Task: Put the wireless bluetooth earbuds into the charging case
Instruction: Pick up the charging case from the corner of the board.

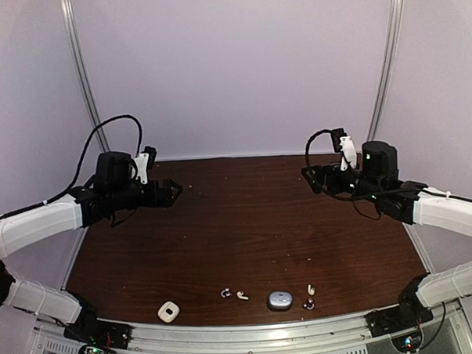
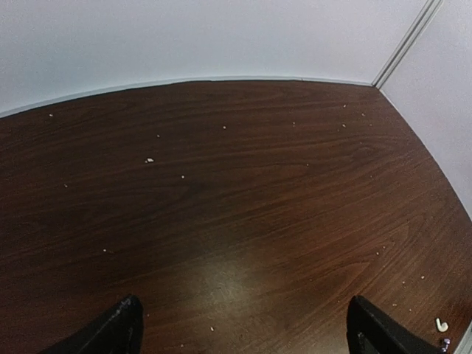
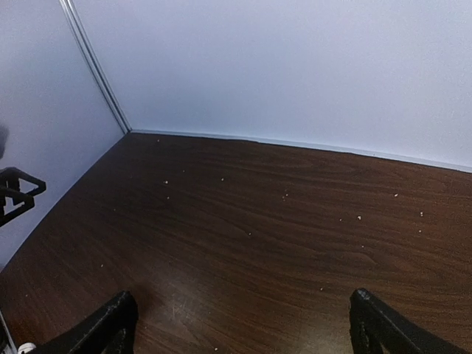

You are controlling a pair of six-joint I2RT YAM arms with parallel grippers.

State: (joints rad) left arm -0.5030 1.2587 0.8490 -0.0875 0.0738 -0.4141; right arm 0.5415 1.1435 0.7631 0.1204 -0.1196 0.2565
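Earbuds [image 1: 242, 295], 4 in all, lying loose near the front edge of the table [image 1: 246, 223], between the 2 arm bases. Left purple earbud [image 1: 225, 293] and left white earbud [image 1: 242, 295] just beside each other, to the left of the grey case [image 1: 279, 300]. Right white earbud [image 1: 310, 288] and right purple earbud [image 1: 308, 304] just right of that case, near it but apart. White case [image 1: 169, 311] further left, well apart from the rest, seemingly open with a hollow showing. Grey case open or shut: cannot tell. None of the 4 seated in a case yet.

Left gripper [image 1: 168, 193] and right gripper [image 1: 310, 178] held high and far back, well apart, pointed towards each other across the middle. Both spread to the full, gripping nothing: only bare wood between the black fingers [image 2: 118, 328] in either wrist view. Probably a rest pose, keeping the overhead view of every piece unblocked and the jaws ready wide for a first pick.

No step begun, by the look of it. Next, most likely: reach down and forward to 1 earbud. Judged tricky: tiny rounded pieces flat on smooth wood, easy to flick away. Colour matching probably needed too, white to white, purple presumably to grey.
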